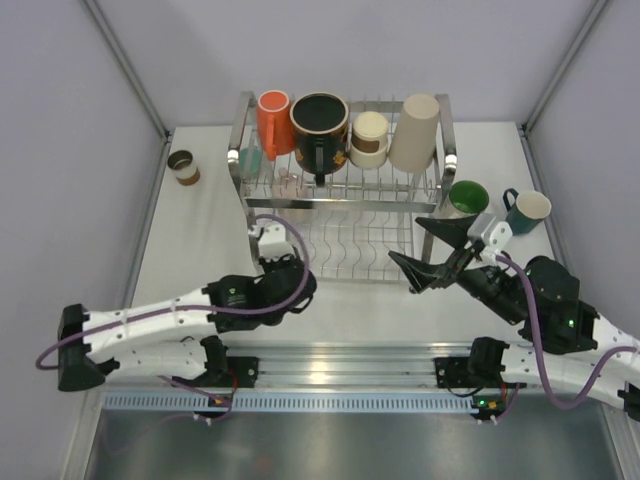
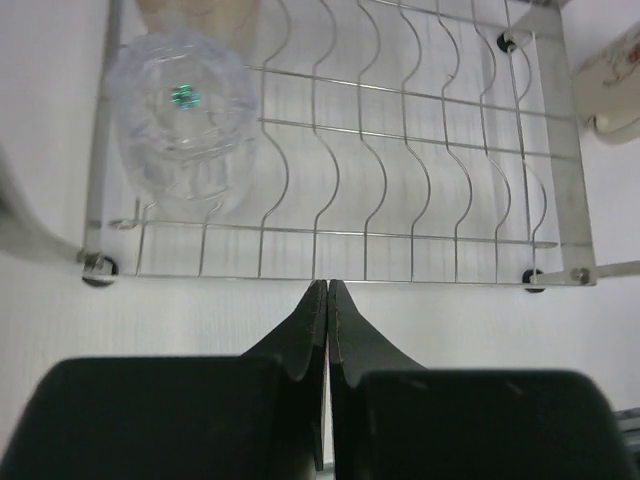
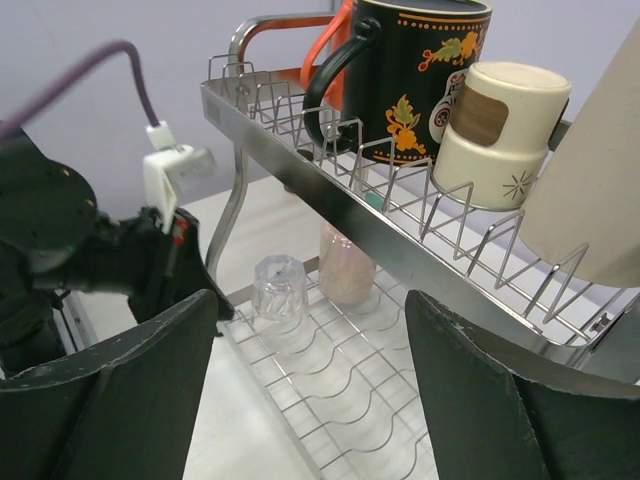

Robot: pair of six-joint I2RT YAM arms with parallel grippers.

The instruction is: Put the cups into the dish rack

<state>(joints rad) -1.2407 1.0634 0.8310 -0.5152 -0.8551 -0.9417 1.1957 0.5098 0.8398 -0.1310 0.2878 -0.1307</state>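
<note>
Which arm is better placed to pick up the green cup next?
Right. The right hand is open, near the green cup beside the dish rack; the left hand is shut at the rack's opposite side.

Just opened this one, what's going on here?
Two robot arms are loading cups into the dish rack, and neither holds anything right now. The left gripper is shut and empty in front of the lower tier. The right gripper is open and empty near the rack's front right. The upper tier holds an orange cup, black patterned mug, cream cup and tall beige cup. A clear cup and pink cup sit below. A green cup, teal mug and brown paper cup wait on the table.
</note>
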